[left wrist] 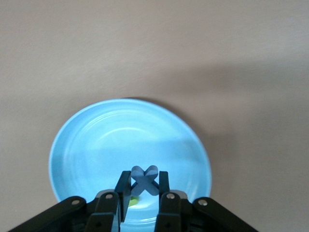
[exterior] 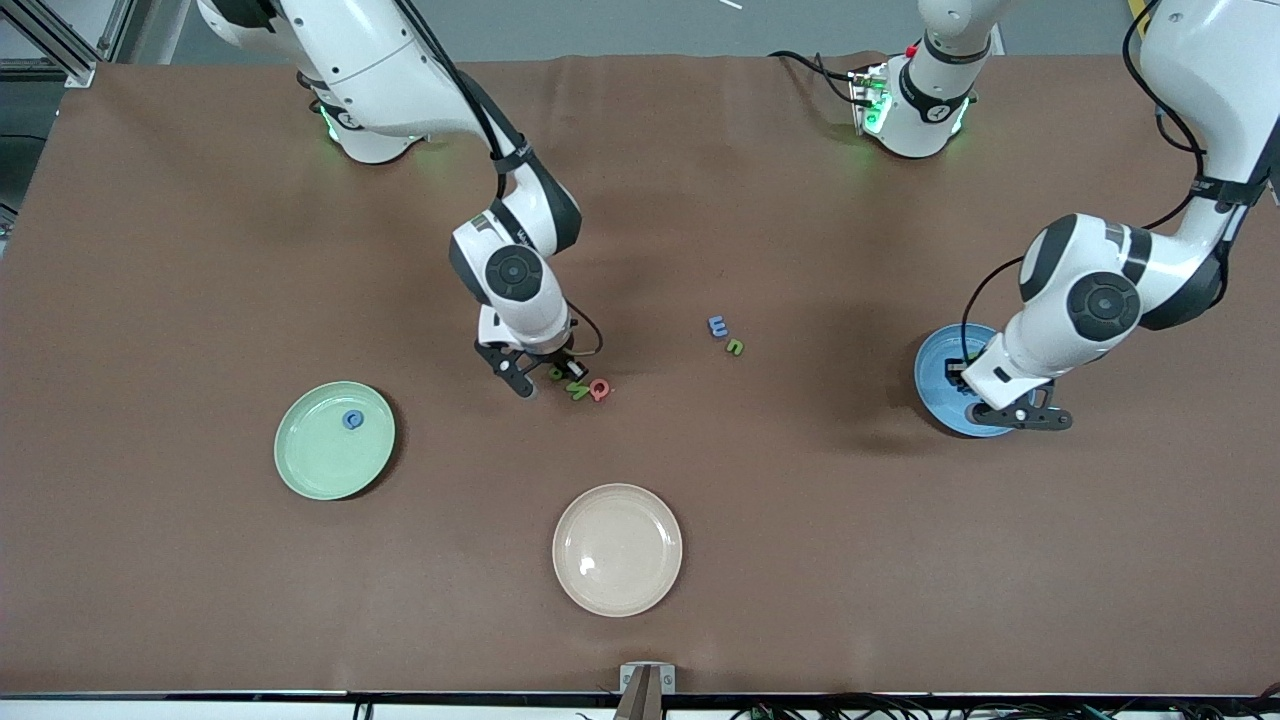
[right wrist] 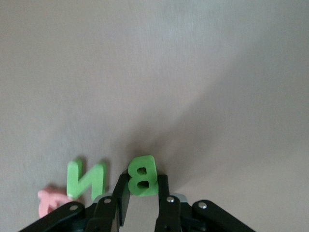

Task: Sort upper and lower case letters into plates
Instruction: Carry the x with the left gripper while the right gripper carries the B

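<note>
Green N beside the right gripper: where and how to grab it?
Green N lies flat on the table, between the green B in the right gripper and a pink letter. Probably come straight down, jaws across its outer strokes; both neighbours crowd it.

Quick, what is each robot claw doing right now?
Left gripper: shut on a blue letter X, over the blue plate.
Right gripper: shut on a green letter B.

Even overhead light, soft arm shadows on the table (exterior: pixel 150 560), wrist views slightly blurred
</note>
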Controlling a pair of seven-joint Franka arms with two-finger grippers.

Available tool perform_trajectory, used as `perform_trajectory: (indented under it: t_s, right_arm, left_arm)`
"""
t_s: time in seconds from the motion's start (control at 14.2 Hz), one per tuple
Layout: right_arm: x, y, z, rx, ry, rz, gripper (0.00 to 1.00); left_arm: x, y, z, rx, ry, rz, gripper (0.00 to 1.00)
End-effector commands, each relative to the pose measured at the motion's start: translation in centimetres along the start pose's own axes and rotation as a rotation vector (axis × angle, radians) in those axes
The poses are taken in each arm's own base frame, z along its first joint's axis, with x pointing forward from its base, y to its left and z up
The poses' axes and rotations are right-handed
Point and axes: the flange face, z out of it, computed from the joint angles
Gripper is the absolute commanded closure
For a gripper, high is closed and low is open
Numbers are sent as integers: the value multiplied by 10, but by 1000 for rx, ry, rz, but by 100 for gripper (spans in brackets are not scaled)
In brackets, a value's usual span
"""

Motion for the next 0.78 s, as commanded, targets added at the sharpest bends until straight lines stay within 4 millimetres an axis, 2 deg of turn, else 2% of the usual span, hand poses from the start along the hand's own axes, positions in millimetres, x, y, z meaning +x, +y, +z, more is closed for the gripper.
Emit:
perform_trajectory:
  t_s: [0.0, 0.21, 0.35, 0.42, 0.49, 0.63, 0.71]
  right_arm:
    - [67, 12, -33, -6, 3, -73, 100]
    - [132, 30, -60, -23, -7, -186, 100]
    - [181, 54, -68, -21, -11, -272, 100]
    - [198, 67, -67, -34, -23, -304, 100]
    - [214, 79, -65, -38, -28, -326, 100]
    - [226, 98, -54, -48, -39, -354, 100]
    - [240, 109, -52, -50, -43, -376, 100]
  left_arm:
    - [-8, -20, 11, 6, -22, -11, 94]
    - [-12, -44, 28, 7, -37, -16, 94]
    - [-13, -50, 36, 4, -41, -14, 94]
    - [-15, -57, 41, 8, -45, -15, 94]
    - [-16, -61, 48, 10, -50, -9, 93]
    - [-16, -64, 58, 1, -48, -2, 93]
    - [-16, -65, 60, -4, -41, -3, 93]
